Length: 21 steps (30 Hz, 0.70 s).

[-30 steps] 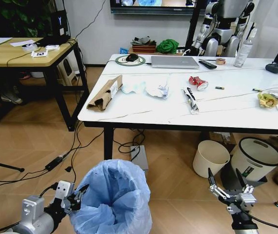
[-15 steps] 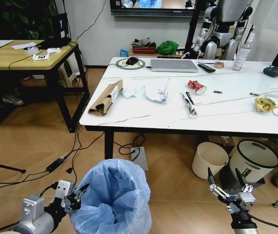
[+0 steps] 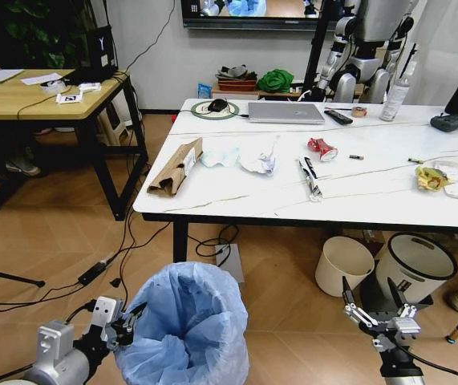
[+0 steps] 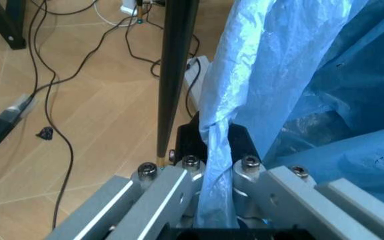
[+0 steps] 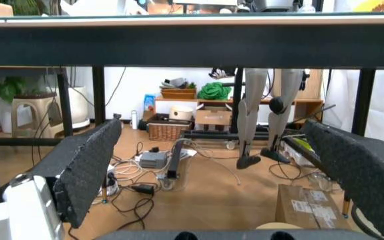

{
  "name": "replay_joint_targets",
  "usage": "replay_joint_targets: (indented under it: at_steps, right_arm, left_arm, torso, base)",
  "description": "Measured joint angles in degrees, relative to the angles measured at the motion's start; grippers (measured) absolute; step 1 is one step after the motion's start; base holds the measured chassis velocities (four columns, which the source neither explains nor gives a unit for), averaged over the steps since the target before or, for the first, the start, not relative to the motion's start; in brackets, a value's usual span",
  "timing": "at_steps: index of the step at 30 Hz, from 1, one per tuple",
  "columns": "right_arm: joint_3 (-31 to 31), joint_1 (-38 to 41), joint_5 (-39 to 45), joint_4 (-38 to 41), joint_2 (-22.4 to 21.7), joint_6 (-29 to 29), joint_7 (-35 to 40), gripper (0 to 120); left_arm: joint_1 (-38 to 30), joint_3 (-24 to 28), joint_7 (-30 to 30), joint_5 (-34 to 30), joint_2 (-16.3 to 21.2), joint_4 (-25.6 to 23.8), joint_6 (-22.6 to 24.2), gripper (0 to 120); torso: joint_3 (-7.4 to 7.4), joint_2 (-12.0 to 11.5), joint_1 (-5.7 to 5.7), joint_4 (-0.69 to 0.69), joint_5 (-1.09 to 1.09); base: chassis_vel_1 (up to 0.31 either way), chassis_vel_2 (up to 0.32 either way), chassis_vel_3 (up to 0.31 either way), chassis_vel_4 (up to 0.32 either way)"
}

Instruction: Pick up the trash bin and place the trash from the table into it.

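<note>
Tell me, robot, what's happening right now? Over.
Left end effector shut on the round bin's crinkly light-blue plastic bag. Right end effector open, low, holding nothing. Litter on white marble-look table: brown cardboard, crushed red can.

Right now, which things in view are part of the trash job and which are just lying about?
Job: trash bin in left hand; brown cardboard, crumpled paper, crushed red can on the table.

Lying about: laptop, remote, cream bucket.
</note>
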Motion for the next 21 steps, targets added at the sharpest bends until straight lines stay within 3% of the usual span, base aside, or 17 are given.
replay_joint_targets:
  at_steps: [21]
  right_arm:
    - [-0.27, -0.17, -0.36, -0.05, 0.26, 0.1, -0.03, 100]
  left_arm:
    - [0.1, 0.17, 0.13, 0.73, -0.29, 0.1, -0.02, 0]
  torso:
    - [2.93, 4.93, 2.01, 0.0, 0.0]
  base:
    - [0.0, 0.0, 0.0, 0.0]
